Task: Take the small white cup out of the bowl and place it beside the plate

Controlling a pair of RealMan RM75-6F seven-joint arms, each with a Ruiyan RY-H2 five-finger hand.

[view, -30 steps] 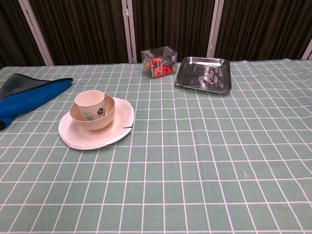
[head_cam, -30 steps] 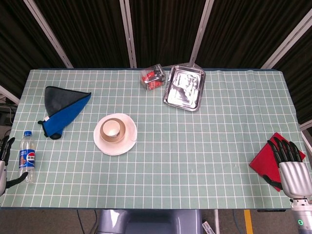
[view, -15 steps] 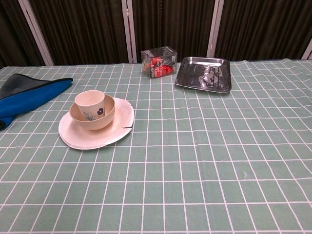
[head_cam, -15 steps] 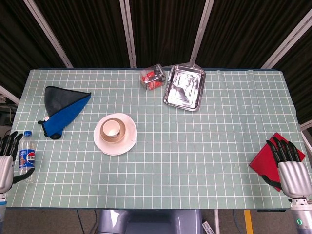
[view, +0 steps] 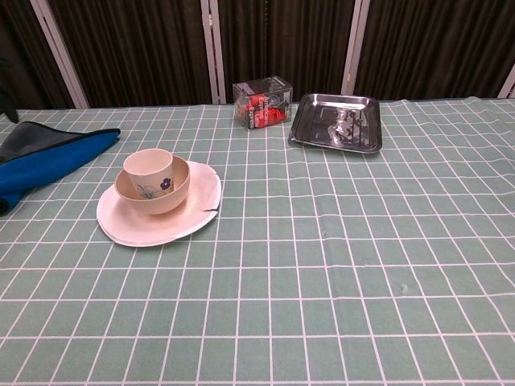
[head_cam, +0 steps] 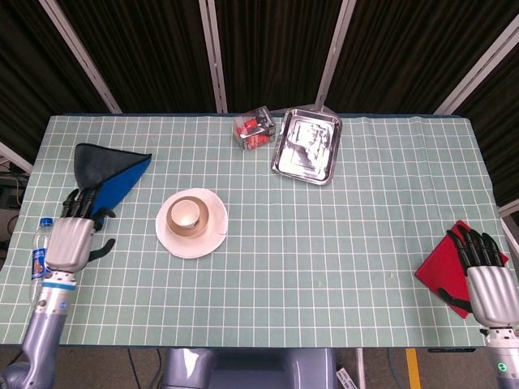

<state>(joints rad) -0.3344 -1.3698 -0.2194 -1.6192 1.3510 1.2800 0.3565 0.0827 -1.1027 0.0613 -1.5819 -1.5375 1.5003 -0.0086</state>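
The small white cup (view: 149, 171) is seen standing upright inside the bowl (view: 177, 191), its mouth facing up and its long axis vertical; the bowl in turn rests on the plate (view: 129, 229), slightly off the plate's centre toward the far side. Taking the plate as landmark, the left hand (head_cam: 70, 236) is found well to the plate's left, above the cloth near the blue cloth (head_cam: 113, 189), with nothing held and its fingers extended and only slightly apart, the thumb stuck out sideways. The right hand (head_cam: 485, 278) is placed far to the plate's right, at the table's edge over the red cloth (head_cam: 432, 268), likewise holding nothing, its dark fingers straight and close together. The left hand is judged much the nearer, so the cup lies to the right of its fingers, and a reach across toward the plate is called for. Because the cup's rim rises above the bowl's rim, a grasp from above or from the side on that exposed upper part seems feasible. A Pepsi bottle (head_cam: 37, 258) lies left of the plate, just to the left of the left hand.
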